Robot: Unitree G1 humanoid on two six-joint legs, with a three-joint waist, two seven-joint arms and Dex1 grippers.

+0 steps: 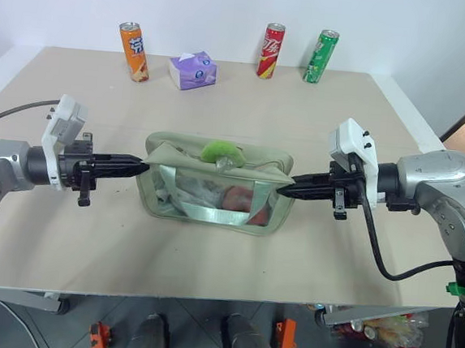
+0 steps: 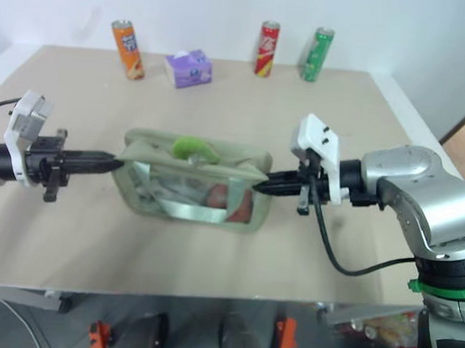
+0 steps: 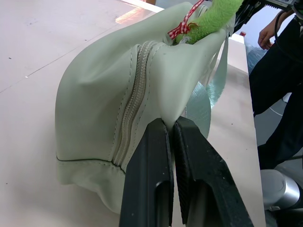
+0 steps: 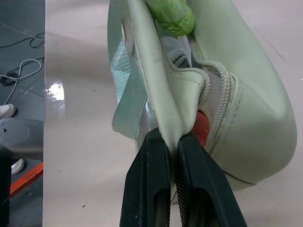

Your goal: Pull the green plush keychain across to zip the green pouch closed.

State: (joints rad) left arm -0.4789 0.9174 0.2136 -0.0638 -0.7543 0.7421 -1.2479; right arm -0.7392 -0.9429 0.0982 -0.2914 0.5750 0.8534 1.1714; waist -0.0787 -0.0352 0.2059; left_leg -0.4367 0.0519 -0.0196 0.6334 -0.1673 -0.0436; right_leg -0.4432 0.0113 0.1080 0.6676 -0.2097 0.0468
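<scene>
Matte tabletop [image 1: 246,110], boxy fabric pouch [image 1: 194,150]

Head eyes look down over the table [image 1: 233,264]; wrist cameras face the green pouch [image 3: 104,94] closely from opposite ends.

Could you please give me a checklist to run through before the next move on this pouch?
1. Left tool pinching the pouch's end fabric: ok.
2. Right tool pinching the opposite end: ok.
3. Pouch pulled straight between both tools: ok.
4. Keychain lying on top near the middle, reachable: ok.
5. Zipper fully closed: not ok, it gapes on the right tool's side.
6. A tool free to pull the keychain: not ok, both are occupied.
7. Contents clear of the zipper teeth: cannot tell.
</scene>
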